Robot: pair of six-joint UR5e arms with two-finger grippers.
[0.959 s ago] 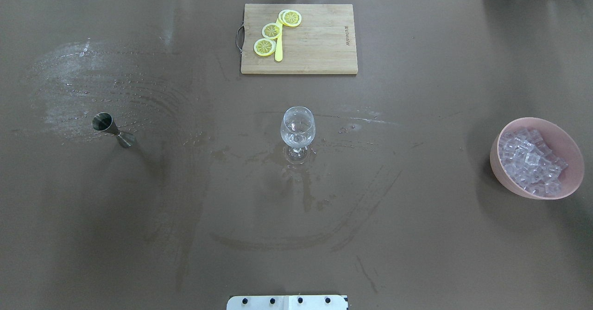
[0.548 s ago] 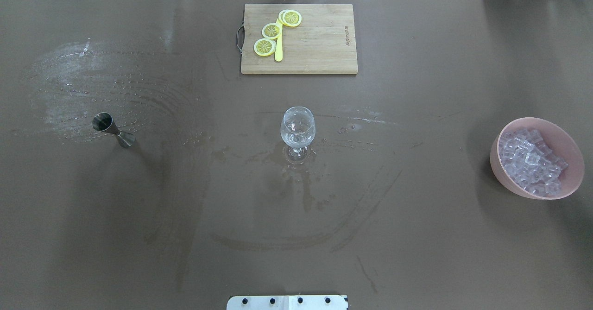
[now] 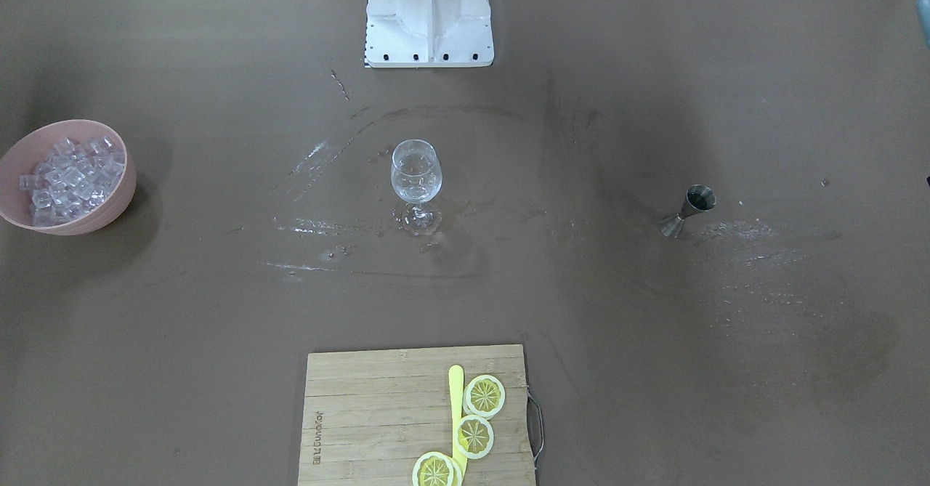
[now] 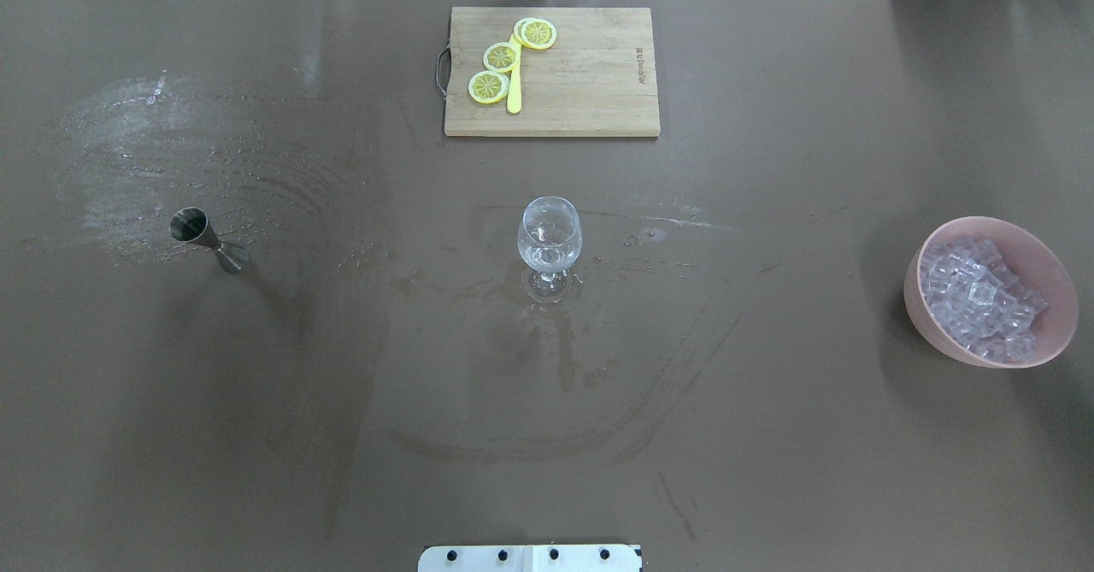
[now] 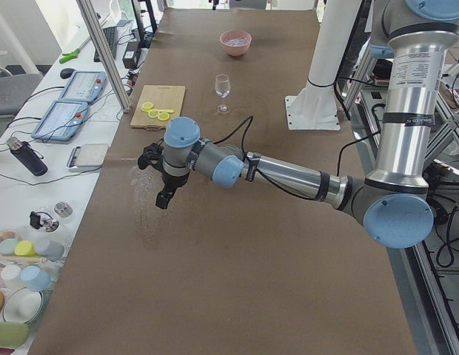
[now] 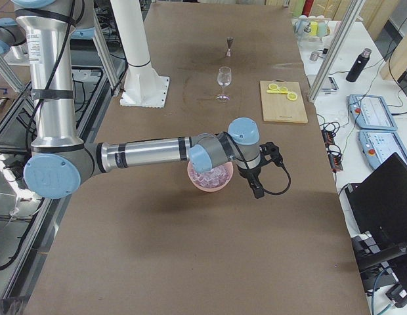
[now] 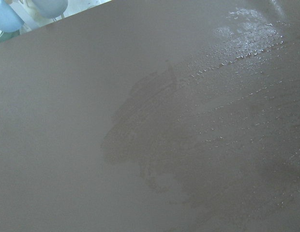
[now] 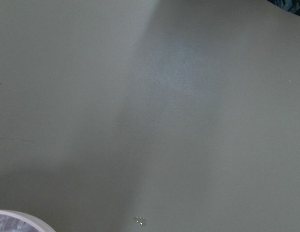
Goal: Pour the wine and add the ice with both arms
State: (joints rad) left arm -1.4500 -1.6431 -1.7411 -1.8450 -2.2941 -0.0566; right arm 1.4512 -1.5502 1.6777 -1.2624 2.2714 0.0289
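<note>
Overhead: nothing on the surface (image 4: pixel 769 435) has changed place since the earlier pictures. One wine glass (image 4: pixel 549 243) stands upright. There is one steel jigger (image 4: pixel 209 240) well to its left, among wet streaks. One pink bowl (image 4: pixel 1060 298) sits well to its right and holds the ice (image 4: pixel 983 298), a heap of many clear cubes. One bamboo cutting board (image 4: pixel 590 85) lies beyond the glass. It carries three lemon slices (image 4: pixel 501 56) in plain sight, the rim of a fourth under the farthest, and one yellow strip (image 4: pixel 514 93).

Front-facing view: the same set mirrored about the glass, with the robot's white base (image 3: pixel 429 14) behind it.

Only the side views show the arms. From the left end, the left arm (image 5: pixel 289 174) reaches out level, nearer the camera than the glass. Its left claw (image 5: pixel 163 200) points down and holds nothing that can be seen — whether it is wide or narrow, I cannot tell. From the right end, the right arm (image 6: pixel 144 154) does likewise. Its wrist overlaps the bowl in that picture and the right claw (image 6: pixel 257 190) hangs just past the rim. Its spread cannot be judged either.

Left wrist camera: bare wet surface with beads of water, neither claw nor glass. Right wrist camera: dry surface, one droplet (image 8: pixel 139 221), and a sliver of the bowl's rim with ice in the lower corner.
</note>
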